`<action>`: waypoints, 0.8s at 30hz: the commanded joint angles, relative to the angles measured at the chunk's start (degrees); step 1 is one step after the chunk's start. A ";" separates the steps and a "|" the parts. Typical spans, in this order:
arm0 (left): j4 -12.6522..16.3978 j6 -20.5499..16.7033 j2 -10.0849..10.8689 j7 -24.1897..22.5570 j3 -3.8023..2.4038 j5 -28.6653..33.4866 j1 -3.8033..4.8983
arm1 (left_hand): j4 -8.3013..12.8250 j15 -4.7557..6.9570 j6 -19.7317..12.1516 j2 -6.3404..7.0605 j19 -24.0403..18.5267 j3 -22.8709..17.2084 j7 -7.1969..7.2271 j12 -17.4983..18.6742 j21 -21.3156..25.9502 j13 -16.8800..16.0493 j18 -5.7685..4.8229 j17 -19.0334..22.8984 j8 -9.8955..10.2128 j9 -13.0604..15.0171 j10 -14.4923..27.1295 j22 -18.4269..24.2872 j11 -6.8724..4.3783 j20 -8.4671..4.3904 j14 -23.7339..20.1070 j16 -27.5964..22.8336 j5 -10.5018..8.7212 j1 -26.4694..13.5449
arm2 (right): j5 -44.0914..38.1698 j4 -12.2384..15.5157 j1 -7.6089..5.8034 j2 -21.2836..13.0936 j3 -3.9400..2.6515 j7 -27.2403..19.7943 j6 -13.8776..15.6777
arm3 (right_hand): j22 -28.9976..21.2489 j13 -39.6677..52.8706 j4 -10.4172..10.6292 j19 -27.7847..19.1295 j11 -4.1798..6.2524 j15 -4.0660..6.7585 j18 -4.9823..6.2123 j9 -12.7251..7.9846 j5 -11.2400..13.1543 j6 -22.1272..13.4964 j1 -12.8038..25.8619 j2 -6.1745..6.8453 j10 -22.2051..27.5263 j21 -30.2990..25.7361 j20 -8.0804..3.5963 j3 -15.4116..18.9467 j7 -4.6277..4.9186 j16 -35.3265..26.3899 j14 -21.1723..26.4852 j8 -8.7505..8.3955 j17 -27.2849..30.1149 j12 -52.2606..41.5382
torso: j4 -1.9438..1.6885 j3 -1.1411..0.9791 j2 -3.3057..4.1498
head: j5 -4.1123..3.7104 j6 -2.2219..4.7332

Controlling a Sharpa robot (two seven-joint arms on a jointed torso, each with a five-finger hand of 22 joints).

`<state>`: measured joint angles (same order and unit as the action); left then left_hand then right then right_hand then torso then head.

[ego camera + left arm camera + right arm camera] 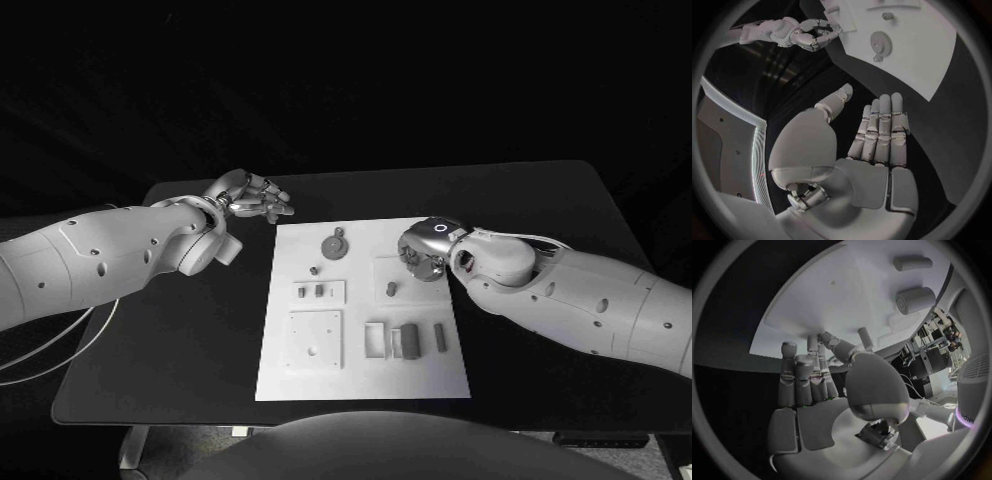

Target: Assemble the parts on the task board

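- The right hand hangs low over the far right part of the task board, fingers bent toward a raised square plate; whether it pinches a part or only touches the board cannot be told.
- In my judgement the main risk is here: a small peg stands just beside those fingers, and a careless sweep could knock it over or off the board.
- A second risk: pressing down off-centre could shift the whole white board on the black table.
- The left hand is off the board's far left corner, over bare table, fingers loosely curled and close together, holding nothing.
- The board lies mid-table, a white rectangle running near to far.
- On it: a round gear-like disc at the far end, a square plate with holes near left, and bars lying flat near right.
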<state>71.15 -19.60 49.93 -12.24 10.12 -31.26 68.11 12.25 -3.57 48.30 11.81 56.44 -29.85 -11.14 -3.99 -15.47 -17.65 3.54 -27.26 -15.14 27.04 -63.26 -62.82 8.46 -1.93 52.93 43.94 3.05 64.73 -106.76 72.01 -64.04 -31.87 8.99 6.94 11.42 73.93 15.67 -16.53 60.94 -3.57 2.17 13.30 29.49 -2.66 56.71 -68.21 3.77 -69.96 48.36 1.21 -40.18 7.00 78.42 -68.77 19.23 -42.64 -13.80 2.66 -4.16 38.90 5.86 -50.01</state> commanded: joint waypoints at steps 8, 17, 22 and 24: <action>-0.58 0.06 -0.03 -0.16 -0.07 0.35 0.11 | -0.10 -0.01 -0.45 -0.29 0.46 0.37 0.13 -0.04 0.19 0.07 0.75 -0.11 0.12 -0.07 0.42 -0.09 -0.08 -0.08 0.57 -0.18 0.04 -0.03 | -0.79 1.26 0.46 -1.10 0.19 1.13 1.67 | 0.15 0.12 -0.04 0.71 0.19 0.68 1.70 0.11 -0.14 0.74 -0.25 0.30 -0.76 0.39 -0.22 -0.47 0.01 0.00 -0.10 0.50 -0.14 -0.15 | -0.05 0.04 -0.02 | -0.05 0.06; -0.91 0.00 0.02 -0.09 -0.08 0.36 0.11 | -0.11 0.03 -0.70 -0.24 0.54 0.39 0.05 -0.03 0.21 0.08 0.74 -0.23 0.21 -0.12 0.48 -0.13 -0.07 -0.12 0.63 -0.21 0.07 0.03 | -0.72 2.87 0.37 -2.08 -0.59 1.39 2.62 | 0.18 0.16 -0.02 0.86 0.28 0.77 1.70 0.14 -0.14 0.93 -0.20 0.47 -1.00 0.43 -0.30 -0.59 -0.06 0.00 -0.23 0.56 -0.18 -0.12 | -0.02 0.08 -0.02 | 0.04 0.15; -1.11 -0.03 0.02 -0.06 -0.09 0.38 0.11 | -0.13 0.03 -0.74 -0.25 0.56 0.39 0.03 -0.03 0.21 0.09 0.73 -0.25 0.22 -0.13 0.49 -0.14 -0.06 -0.12 0.64 -0.22 0.07 0.03 | -0.69 3.69 0.31 -2.45 -1.34 1.50 3.39 | 0.19 0.18 -0.01 0.93 0.31 0.80 1.70 0.15 -0.14 1.00 -0.18 0.53 -1.08 0.44 -0.33 -0.64 -0.08 -0.01 -0.28 0.58 -0.19 -0.10 | 0.00 0.05 -0.04 | 0.06 0.13; -1.15 -0.02 0.00 -0.06 -0.09 0.39 0.12 | -0.14 0.03 -0.76 -0.24 0.57 0.40 0.02 -0.03 0.22 0.09 0.73 -0.26 0.23 -0.13 0.49 -0.14 -0.06 -0.12 0.65 -0.23 0.07 0.03 | -0.68 3.81 0.28 -2.46 -1.58 1.52 3.67 | 0.19 0.18 -0.01 0.95 0.32 0.82 1.70 0.15 -0.14 1.02 -0.18 0.55 -1.11 0.44 -0.34 -0.66 -0.09 -0.01 -0.30 0.59 -0.19 -0.09 | -0.02 0.04 -0.04 | 0.07 0.18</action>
<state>69.96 -19.61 49.99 -12.11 10.09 -31.25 68.12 12.10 -3.57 47.88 11.81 56.65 -29.70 -11.14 -3.99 -15.46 -17.65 3.55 -27.42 -15.14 26.97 -63.26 -62.87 8.46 -2.14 53.34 43.94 3.05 64.73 -106.85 75.61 -63.73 -34.30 7.45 8.06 14.06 74.05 15.80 -16.53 61.64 -3.07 2.75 13.26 29.58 -2.66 57.25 -68.19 3.78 -70.66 48.58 0.92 -40.50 6.84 78.42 -68.99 19.43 -42.76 -13.68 2.63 -4.10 38.86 5.92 -49.86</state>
